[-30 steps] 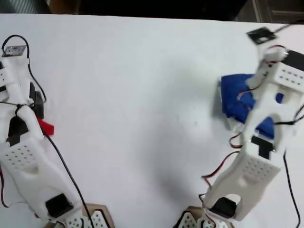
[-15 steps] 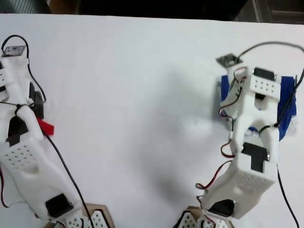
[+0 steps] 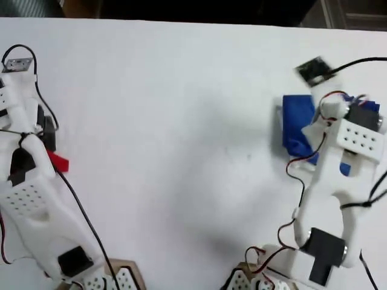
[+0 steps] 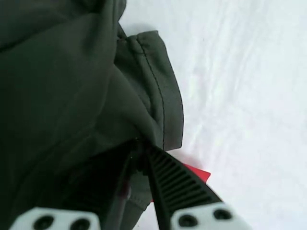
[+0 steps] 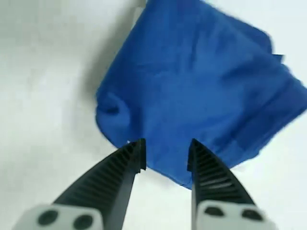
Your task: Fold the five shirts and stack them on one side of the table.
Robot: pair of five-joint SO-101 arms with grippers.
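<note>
A folded blue shirt lies at the table's right side, partly under the right arm. In the right wrist view the blue shirt sits just past my right gripper, which is open and holds nothing, its fingertips at the shirt's near edge. My left gripper is shut on a fold of a dark shirt at the table's left edge. A red shirt peeks out from under the dark one. In the high view the red shirt shows beside the left arm.
The white table stretches wide and bare between the two arms. The arm bases stand at the near edge. Cables trail along both arms.
The right arm swung left over the blue shirt, then drew back slightly to the right. The left arm and the dark shirt have stayed put.
</note>
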